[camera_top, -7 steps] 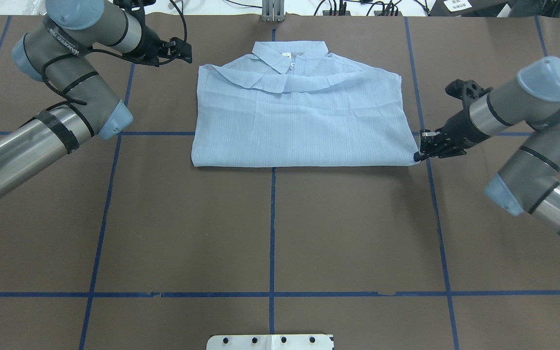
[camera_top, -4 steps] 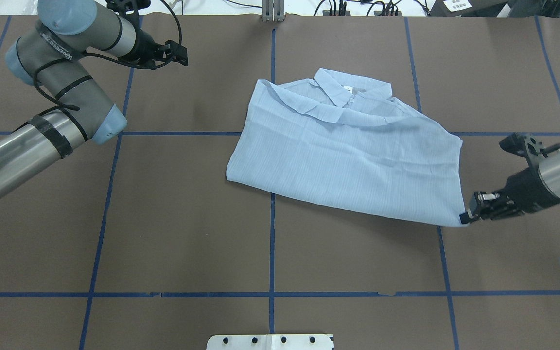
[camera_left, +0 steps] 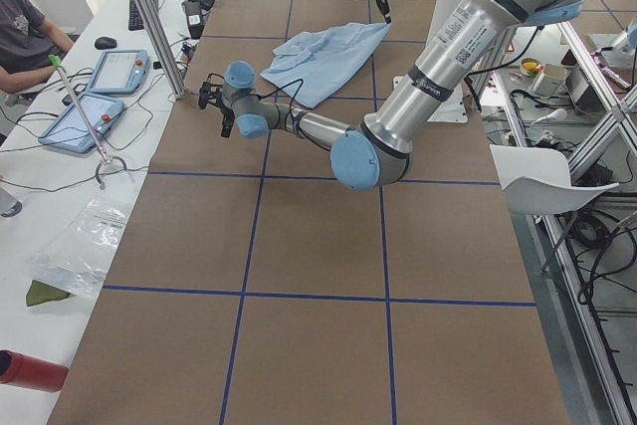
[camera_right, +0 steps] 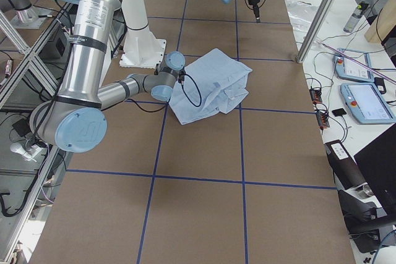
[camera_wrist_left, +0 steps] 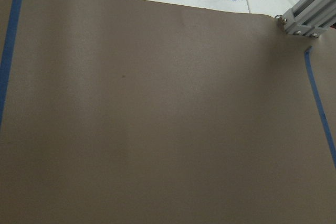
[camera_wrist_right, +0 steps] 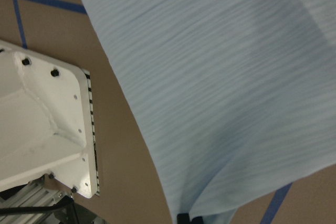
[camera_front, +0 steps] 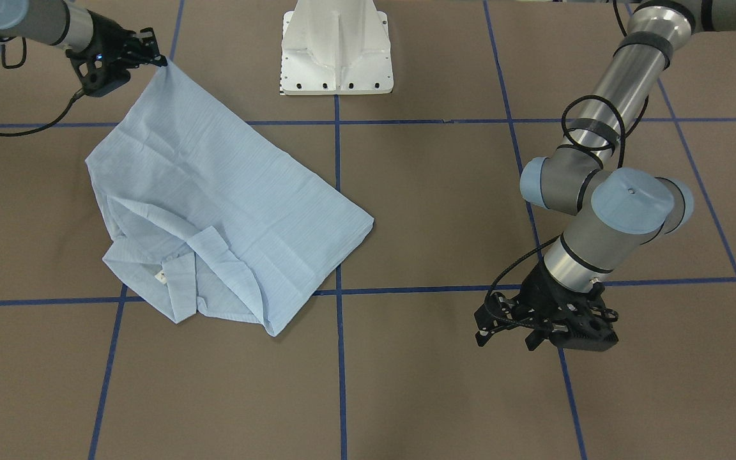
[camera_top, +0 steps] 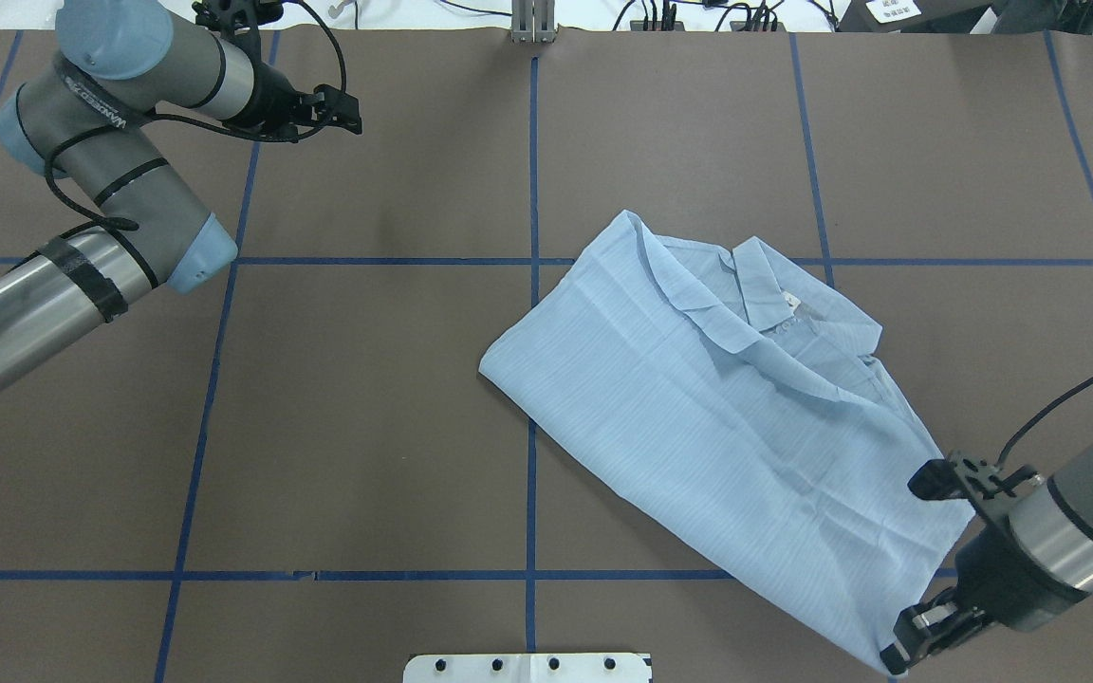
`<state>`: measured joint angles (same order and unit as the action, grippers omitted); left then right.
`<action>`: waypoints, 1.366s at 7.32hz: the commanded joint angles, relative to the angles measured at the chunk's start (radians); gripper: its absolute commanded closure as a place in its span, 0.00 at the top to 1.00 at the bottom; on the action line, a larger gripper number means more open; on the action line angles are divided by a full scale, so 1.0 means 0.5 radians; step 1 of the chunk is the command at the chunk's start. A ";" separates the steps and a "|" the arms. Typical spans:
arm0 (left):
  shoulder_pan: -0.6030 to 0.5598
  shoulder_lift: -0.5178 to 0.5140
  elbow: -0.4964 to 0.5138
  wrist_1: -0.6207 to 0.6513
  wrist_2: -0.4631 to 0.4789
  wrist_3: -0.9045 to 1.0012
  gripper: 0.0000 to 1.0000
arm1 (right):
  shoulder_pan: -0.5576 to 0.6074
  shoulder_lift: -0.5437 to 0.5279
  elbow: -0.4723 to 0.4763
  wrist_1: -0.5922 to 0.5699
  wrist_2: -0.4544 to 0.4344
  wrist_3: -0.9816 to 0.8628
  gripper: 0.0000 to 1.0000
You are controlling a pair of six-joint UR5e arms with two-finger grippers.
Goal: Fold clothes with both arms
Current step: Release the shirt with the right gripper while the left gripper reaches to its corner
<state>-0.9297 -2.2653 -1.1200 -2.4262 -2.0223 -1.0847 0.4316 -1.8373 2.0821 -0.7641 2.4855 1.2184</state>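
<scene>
Plainly, a one-corner grip risks the fold

The shirt point(camera_top: 698, 417) lies askew on the desk point(camera_top: 366, 427) beside the white base point(camera_front: 336, 51). The right arm point(camera_top: 1068, 536) pinches the shirt's base-side corner in its jaws. The left arm point(camera_top: 157, 57) holds its jaws spread, far from the base. Pulling may shear the layers apart.

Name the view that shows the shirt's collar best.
Exterior front-facing: the collar lies nearest that camera, unobstructed. Overhead shows it too, farther off; side views show it tiny; wrist views miss it.
</scene>
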 commanded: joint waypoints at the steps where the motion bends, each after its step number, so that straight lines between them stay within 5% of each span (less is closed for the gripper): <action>1: 0.000 0.002 -0.006 -0.001 -0.002 -0.003 0.99 | -0.176 0.033 0.014 0.080 0.002 0.021 0.99; 3: 0.015 0.011 -0.094 0.008 -0.005 -0.073 0.99 | 0.013 0.204 -0.034 0.111 -0.016 0.018 1.00; 6: 0.318 0.091 -0.403 0.033 -0.005 -0.669 0.99 | 0.638 0.468 -0.154 0.108 -0.016 -0.013 1.00; 8: 0.564 0.168 -0.808 0.365 0.037 -1.005 0.99 | 0.933 0.566 -0.292 0.096 -0.016 -0.013 1.00; 10: 0.815 0.104 -0.847 0.541 0.260 -1.201 0.99 | 1.036 0.652 -0.375 0.077 -0.047 -0.013 1.00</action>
<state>-0.5956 -2.1956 -1.5266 -2.2079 -1.9559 -1.6218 0.9143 -1.5374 1.9206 -0.7193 2.4696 1.2120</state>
